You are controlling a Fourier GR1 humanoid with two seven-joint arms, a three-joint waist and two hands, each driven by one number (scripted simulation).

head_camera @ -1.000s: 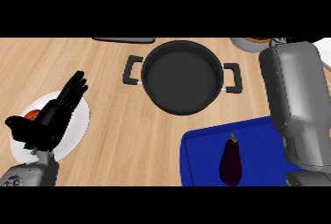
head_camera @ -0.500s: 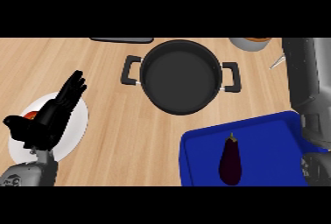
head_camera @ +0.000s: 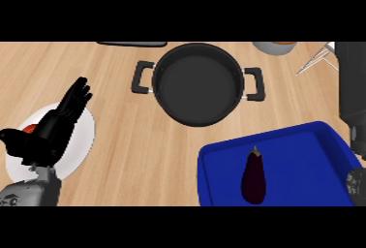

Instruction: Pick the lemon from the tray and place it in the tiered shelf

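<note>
The blue tray [head_camera: 300, 145] lies at the lower right with a dark purple eggplant [head_camera: 253, 177] on it; no lemon shows on it or anywhere else. Thin metal bars [head_camera: 314, 60], perhaps part of the tiered shelf, poke in at the top right. My right forearm [head_camera: 352, 82] runs along the right edge and its hand is out of the picture. My left hand [head_camera: 53, 128] rests open at the left, fingers pointing up, over a white plate [head_camera: 82, 138].
A black two-handled pot [head_camera: 196, 82] stands in the middle at the back, beyond the tray. A grey bowl [head_camera: 275, 47] sits at the top right. Something red [head_camera: 28, 129] lies on the white plate, partly hidden by my left hand.
My right forearm has swung to the right edge, uncovering the tray's right side and the metal bars. The left hand, pot and eggplant have not moved.
</note>
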